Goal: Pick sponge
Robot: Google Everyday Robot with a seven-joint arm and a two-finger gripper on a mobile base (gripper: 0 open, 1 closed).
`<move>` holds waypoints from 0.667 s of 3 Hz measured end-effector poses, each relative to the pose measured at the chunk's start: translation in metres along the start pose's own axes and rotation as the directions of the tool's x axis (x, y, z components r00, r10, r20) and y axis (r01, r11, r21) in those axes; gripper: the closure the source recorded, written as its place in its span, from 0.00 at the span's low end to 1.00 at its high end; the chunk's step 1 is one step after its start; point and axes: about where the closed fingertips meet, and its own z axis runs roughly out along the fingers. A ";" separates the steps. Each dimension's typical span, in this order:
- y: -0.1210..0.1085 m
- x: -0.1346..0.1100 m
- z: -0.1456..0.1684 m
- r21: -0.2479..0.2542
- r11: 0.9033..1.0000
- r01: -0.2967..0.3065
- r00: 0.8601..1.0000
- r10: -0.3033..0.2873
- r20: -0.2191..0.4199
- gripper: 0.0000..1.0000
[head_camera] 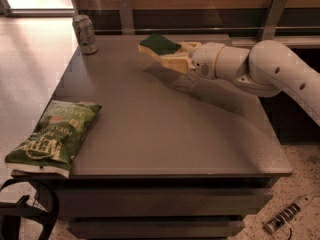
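Observation:
The sponge [159, 44], dark green on top with pale yellow foam under it, sits between the pale fingers [174, 62] of my gripper [169, 55] at the far middle of the grey table [150, 129]. The gripper is shut on the sponge and holds it a little above the tabletop; a shadow lies on the table beneath it. My white arm [270, 71] reaches in from the right.
A green chip bag [54, 136] lies at the table's front left corner. A drink can [85, 34] stands at the far left corner. A wooden wall with metal brackets runs behind the table. A power strip [287, 216] lies on the floor at lower right.

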 end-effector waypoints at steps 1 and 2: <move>0.004 -0.038 -0.036 -0.034 0.997 0.074 0.996 -0.075 -0.043 1.00; 0.007 -0.056 -0.052 -0.052 0.992 0.115 0.990 -0.118 -0.077 1.00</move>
